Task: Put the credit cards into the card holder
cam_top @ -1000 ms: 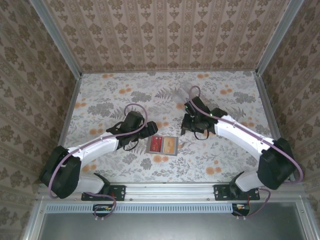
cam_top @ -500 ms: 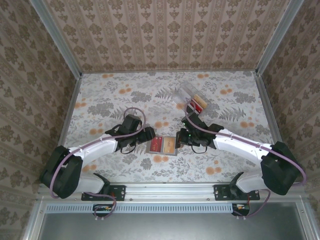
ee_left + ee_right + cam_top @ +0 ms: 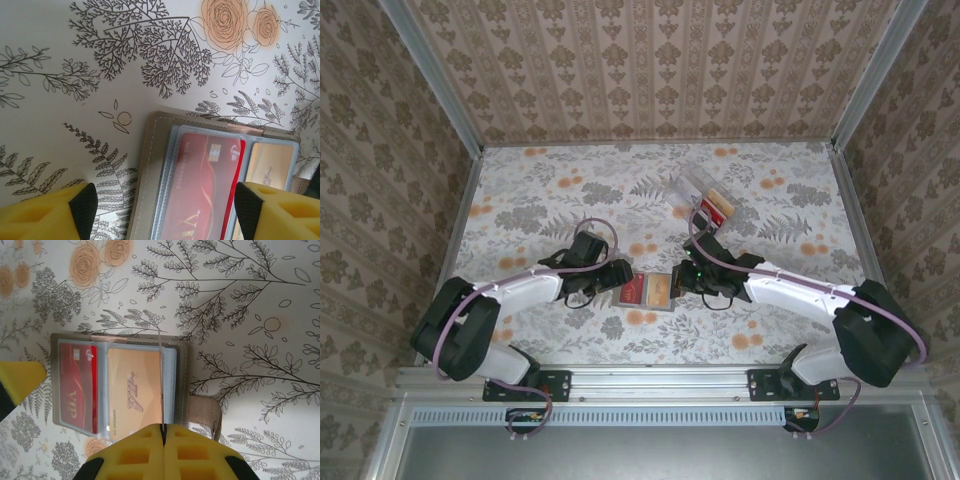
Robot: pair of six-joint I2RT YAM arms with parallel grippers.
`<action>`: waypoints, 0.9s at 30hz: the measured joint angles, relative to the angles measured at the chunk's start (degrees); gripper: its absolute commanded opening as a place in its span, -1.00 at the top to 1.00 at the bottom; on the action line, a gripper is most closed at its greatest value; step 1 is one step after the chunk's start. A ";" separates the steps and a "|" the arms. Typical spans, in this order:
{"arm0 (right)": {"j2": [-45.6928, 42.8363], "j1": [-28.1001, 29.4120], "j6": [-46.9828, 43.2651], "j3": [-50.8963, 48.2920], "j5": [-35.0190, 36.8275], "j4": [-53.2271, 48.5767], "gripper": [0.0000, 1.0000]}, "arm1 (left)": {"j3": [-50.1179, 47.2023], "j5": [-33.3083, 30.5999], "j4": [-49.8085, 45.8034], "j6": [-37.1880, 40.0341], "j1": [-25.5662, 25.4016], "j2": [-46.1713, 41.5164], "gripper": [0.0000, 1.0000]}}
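Swinging away from the clear box (image 3: 708,200), the right claw (image 3: 162,450) has come across the bench (image 3: 540,190) since a second ago. It now sits at the right edge of the card holder (image 3: 648,291). The left claw (image 3: 165,212) has slid in toward the holder's left edge over the same second. The holder has stayed where it was, and it now lies between the two claws.

The right claw is clenched. Its yellow fingertips (image 3: 200,455) press together on a thin sheet (image 3: 161,385) that rises edge-on from between them. Whether that sheet is a card or a clear leaf of the holder cannot be told. Just ahead of this claw the holder lies open and flat. The orange-yellow card (image 3: 132,395) sits in the sleeve nearest the fingertips, and the red card (image 3: 77,385) is in the sleeve beyond it. Beside the fingertips, the holder's closing tab (image 3: 204,415) lies out on the bench.

The left claw is released, with its jaws wide apart and nothing between them. One pad (image 3: 82,207) hangs over bare bench just outside the holder's stitched edge. The other pad is over the half that holds the orange-yellow card, so the red card lies in the gap between them. Whether either pad touches the holder cannot be told.

The clear box stands well beyond the right claw and holds more cards.
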 measured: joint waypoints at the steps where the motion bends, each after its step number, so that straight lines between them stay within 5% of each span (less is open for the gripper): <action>1: 0.74 0.00 0.22 -0.11 0.00 0.28 1.00 | 0.00 0.17 0.11 0.00 0.00 0.24 -0.43; 27: 1.01 0.00 2.10 -0.79 -5.46 7.98 1.00 | 0.00 -0.04 4.31 -1.33 -1.36 3.43 -0.01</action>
